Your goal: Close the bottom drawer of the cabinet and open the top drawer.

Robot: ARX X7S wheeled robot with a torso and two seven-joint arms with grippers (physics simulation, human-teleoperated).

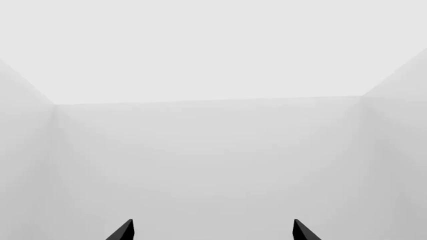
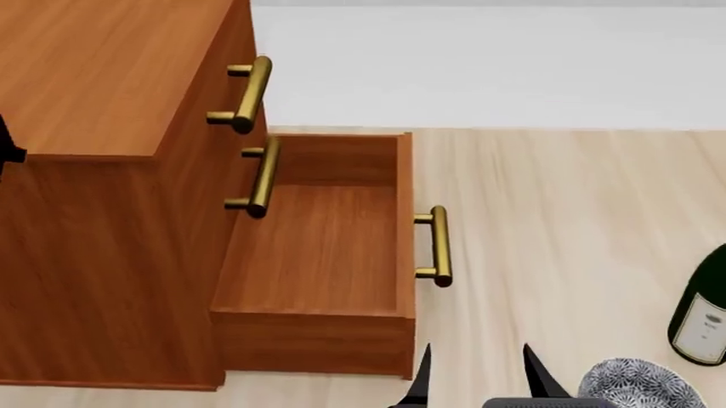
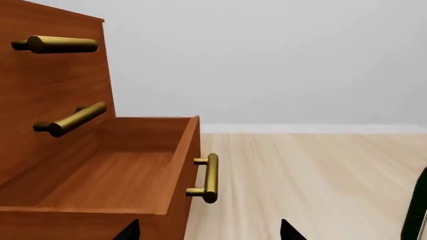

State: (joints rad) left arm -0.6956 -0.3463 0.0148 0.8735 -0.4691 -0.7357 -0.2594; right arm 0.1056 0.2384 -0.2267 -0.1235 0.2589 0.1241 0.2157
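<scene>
While the bottom drawer (image 2: 318, 255) hangs fully pulled out of the cabinet (image 2: 91, 102), the right gripper (image 2: 477, 374) sits low, just off the drawer's front corner, its two dark fingertips spread apart with nothing between them. From that gripper, the drawer's brass handle (image 2: 437, 246) lies ahead and only slightly to its left, near but not touching. The bar's long axis runs level along the drawer front, so the closing push goes square against that face, toward the cabinet.

As for the left gripper (image 1: 212, 230), its wrist view shows only blank pale walls, tips parted and empty; only part of it shows at the left edge of the head view, so the right arm is my pick as the nearer one.

Inside the open drawer: bare wood, nothing stored. Up above the gripper, the top drawer (image 2: 221, 51) reads as closed. Off to the gripper's right stand a dark bottle (image 2: 703, 314) and a patterned bowl (image 2: 641, 382), both apart from the drawer.
</scene>
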